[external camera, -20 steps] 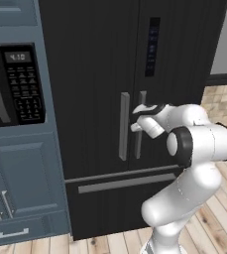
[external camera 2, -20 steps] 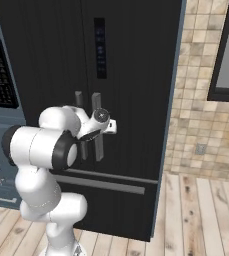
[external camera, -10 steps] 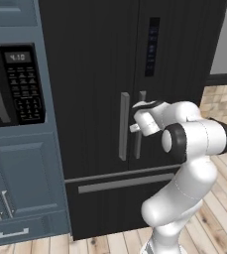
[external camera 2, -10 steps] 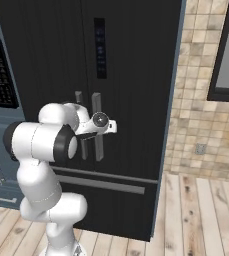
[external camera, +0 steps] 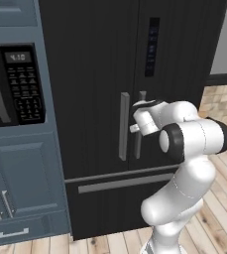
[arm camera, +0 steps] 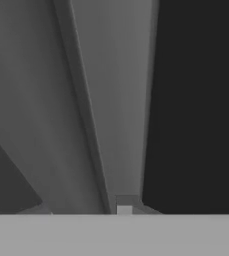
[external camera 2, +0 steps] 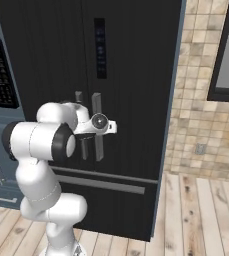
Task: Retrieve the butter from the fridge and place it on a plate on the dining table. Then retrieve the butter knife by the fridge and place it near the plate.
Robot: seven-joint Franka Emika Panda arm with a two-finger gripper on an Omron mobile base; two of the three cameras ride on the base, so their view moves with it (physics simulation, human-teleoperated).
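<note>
Black fridge (external camera: 100, 74) doors are both closed in front of me, and my gripper (external camera: 138, 128) sits at the right-hand one of its 2 grey handles (external camera 2: 98, 126). 1 second back my fingers stood wide apart there; now they have drawn in around that handle, though I cannot tell whether they grip it. Close up, the handle (arm camera: 113, 110) runs straight ahead of my hand.

arm (external camera: 184, 163): glossy white rounded links from where I'm driving
joints: fat dark bands between segments
wrist: small round grey disc (external camera 2: 99, 120) on the side
</note>
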